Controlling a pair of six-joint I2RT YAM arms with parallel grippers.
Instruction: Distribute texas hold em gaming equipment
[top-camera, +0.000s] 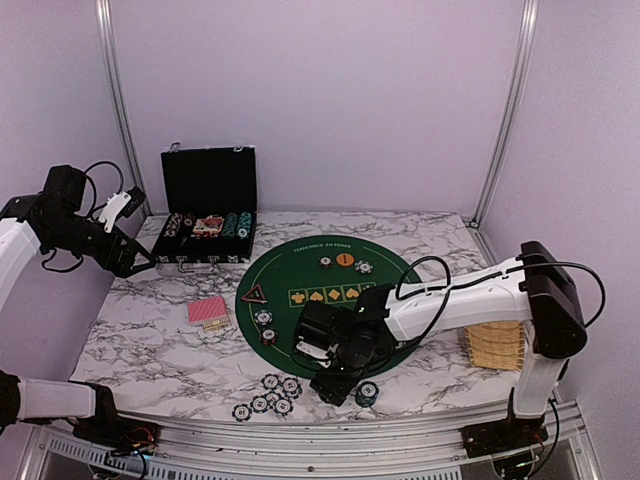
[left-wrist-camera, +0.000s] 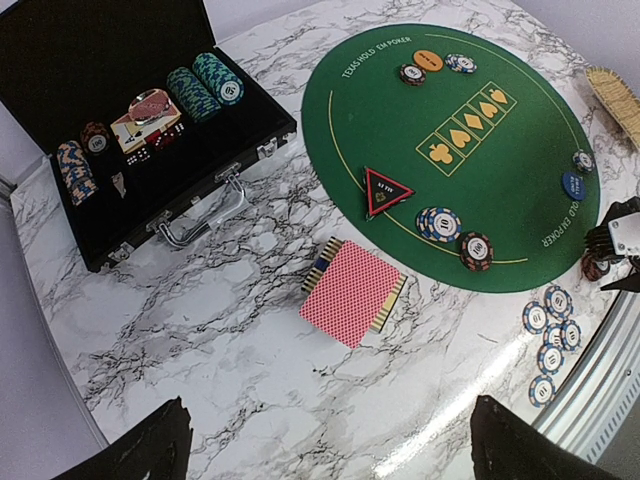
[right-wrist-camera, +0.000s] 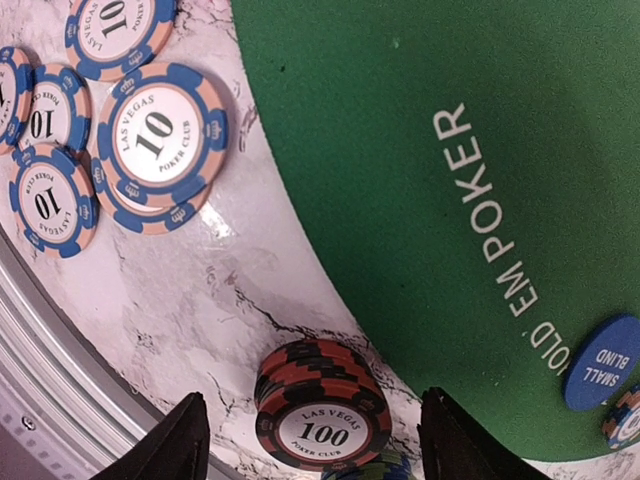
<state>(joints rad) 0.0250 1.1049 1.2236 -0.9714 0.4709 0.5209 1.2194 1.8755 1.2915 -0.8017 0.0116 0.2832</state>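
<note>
Right tool (right-wrist-camera: 312, 395) spread wide around the red-black chip stack (right-wrist-camera: 320, 420), clear of it on both sides, near the table's front edge, just off the mat (right-wrist-camera: 400, 150). Left tool (left-wrist-camera: 330, 403) wide open above the table's left edge; cards (left-wrist-camera: 352, 292) beside the mat.
</note>
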